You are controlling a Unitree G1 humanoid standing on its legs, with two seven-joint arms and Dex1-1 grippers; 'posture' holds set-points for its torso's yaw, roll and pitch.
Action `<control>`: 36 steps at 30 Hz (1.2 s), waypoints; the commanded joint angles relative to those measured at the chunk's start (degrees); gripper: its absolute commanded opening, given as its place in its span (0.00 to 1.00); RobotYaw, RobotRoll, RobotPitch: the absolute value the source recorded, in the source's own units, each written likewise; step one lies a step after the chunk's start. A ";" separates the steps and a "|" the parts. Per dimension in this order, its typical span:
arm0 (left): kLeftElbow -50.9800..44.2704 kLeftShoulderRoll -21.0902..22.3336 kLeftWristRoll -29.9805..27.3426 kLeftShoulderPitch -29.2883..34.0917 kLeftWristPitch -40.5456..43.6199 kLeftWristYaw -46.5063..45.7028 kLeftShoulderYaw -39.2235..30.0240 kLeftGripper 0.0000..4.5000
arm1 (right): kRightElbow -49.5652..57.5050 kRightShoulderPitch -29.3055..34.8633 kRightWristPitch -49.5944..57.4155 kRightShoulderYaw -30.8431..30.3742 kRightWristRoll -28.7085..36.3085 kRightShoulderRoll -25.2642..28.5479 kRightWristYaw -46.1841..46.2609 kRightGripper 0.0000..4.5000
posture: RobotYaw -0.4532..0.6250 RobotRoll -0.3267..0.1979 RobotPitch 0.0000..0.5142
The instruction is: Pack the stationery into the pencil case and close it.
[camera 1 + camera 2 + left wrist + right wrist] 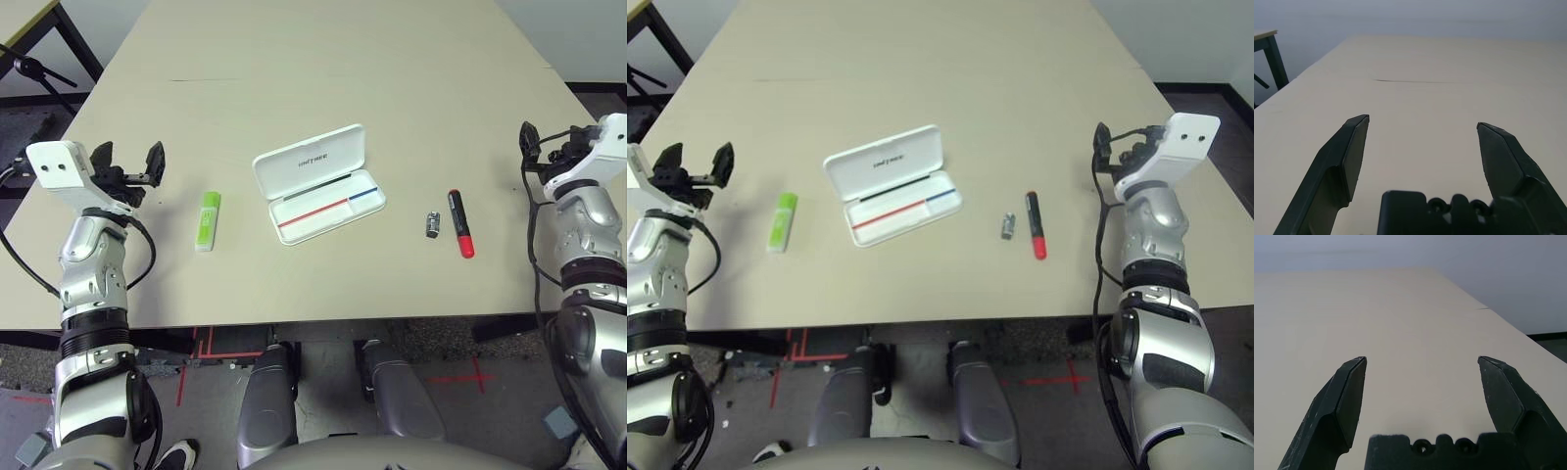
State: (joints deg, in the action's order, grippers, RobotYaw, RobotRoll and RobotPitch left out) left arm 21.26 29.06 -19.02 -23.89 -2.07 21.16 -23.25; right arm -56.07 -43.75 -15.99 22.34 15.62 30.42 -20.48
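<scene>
White case (318,183) open mid-frame; highlighter (207,220) left, marker (460,222) right. Both pincers wide, empty. Best lowered squarely over each pen.

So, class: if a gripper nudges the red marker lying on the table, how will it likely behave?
The red marker looks like a rigid, slim cylinder lying flat, so it would probably roll if pushed sideways. It seems light, likely sliding easily on the smooth table. The small dark piece lies close beside it and might get knocked.
</scene>
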 commanded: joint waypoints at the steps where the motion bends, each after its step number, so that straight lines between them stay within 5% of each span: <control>1: -0.71 -0.21 -0.34 0.44 0.99 0.54 0.46 0.99 | -0.97 -0.90 0.56 -0.78 -0.43 0.06 -1.00 1.00 | 0.36 0.62 0.38; 13: -10.70 1.28 -3.75 5.28 9.53 6.51 1.51 0.99 | 7.98 1.91 11.11 -5.58 0.04 2.81 -14.36 1.00 | 0.36 0.62 0.35; 30: -38.54 7.03 -19.80 13.76 31.54 21.29 6.87 0.99 | 34.80 14.26 31.26 -14.60 3.36 8.57 -38.26 1.00 | 0.35 0.62 0.34; 36: -43.53 9.10 -21.47 14.05 36.65 22.73 10.18 0.99 | 41.43 16.90 36.23 -16.70 4.46 9.98 -42.32 1.00 | 0.34 0.62 0.33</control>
State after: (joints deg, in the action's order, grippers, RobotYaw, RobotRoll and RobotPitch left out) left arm -20.12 37.48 -39.62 -10.62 32.82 43.18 -15.14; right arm -17.02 -27.66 18.89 6.64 19.41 39.64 -61.67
